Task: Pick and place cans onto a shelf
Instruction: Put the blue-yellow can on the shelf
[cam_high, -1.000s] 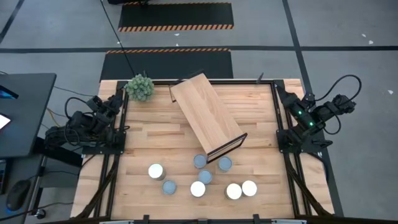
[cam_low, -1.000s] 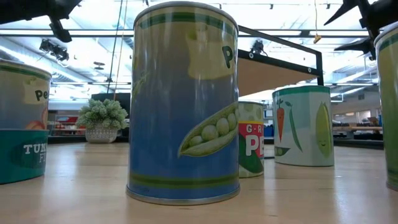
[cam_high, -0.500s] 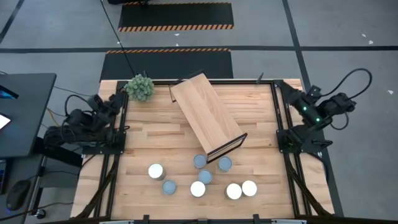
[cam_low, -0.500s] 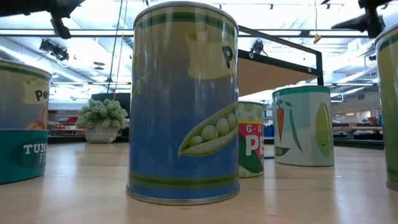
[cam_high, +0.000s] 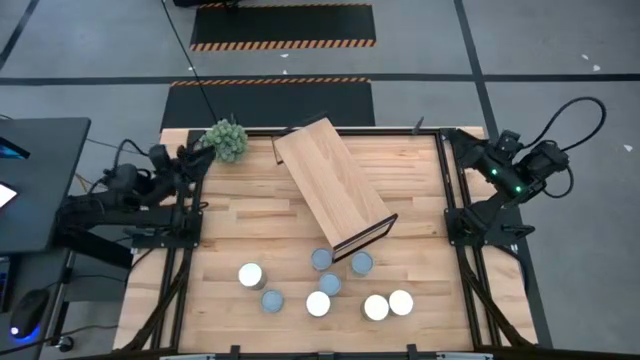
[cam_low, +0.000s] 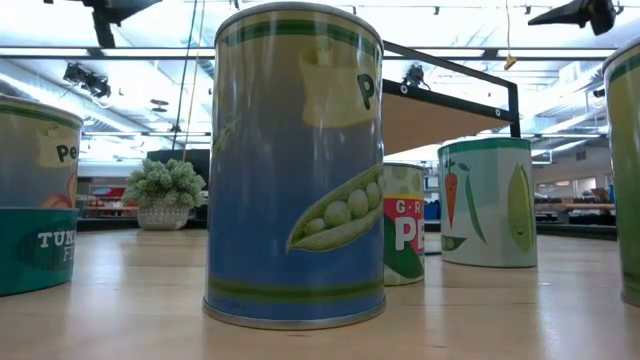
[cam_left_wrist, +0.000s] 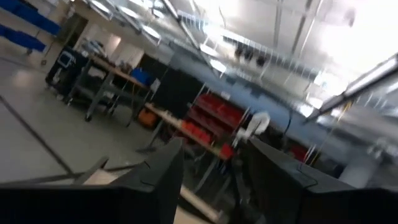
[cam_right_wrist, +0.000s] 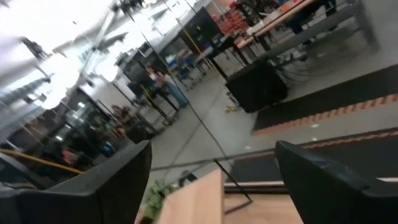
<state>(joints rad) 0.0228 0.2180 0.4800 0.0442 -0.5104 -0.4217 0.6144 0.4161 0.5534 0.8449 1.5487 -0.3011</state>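
From above, the wooden counter (cam_high: 230, 230) carries the shelf (cam_high: 330, 183), a light-wood plank unit lying at a slant across the middle, its dark metal frame at the end nearer the cans. Eight cans (cam_high: 318, 303) stand in a loose cluster near the front edge, just past the framed end of the shelf: one (cam_high: 250, 275) off to the left, one (cam_high: 271, 300) just beside it, two (cam_high: 321, 259) (cam_high: 361, 263) close under the frame, two (cam_high: 329, 283) between them and the front, and two pale-topped ones (cam_high: 376, 307) (cam_high: 401, 302) touching or nearly so on the right. None sits on the shelf. A spiky green plant ball (cam_high: 224, 140) rests at the far left corner. The left tool (cam_high: 190, 162) hangs at the counter's left edge near the plant; the right tool (cam_high: 463, 150) is raised at the far right edge. Both are well apart from the cans.

At counter height, a blue-labelled pea can (cam_low: 295, 165) fills the foreground, with a red-and-green one (cam_low: 404, 235) behind it and a can printed with a carrot (cam_low: 487, 202) farther right. The potted plant (cam_low: 166, 193) stands in the distance, and the shelf's dark frame (cam_low: 470, 72) shows above.

The left wrist view shows two dark fingers (cam_left_wrist: 155, 186) with a moderate gap between them, holding nothing, pointed toward the room.

The right wrist view shows its fingers (cam_right_wrist: 106, 186) spread wide and empty, with the far end of the shelf (cam_right_wrist: 193, 199) and the plant (cam_right_wrist: 154, 196) between them.
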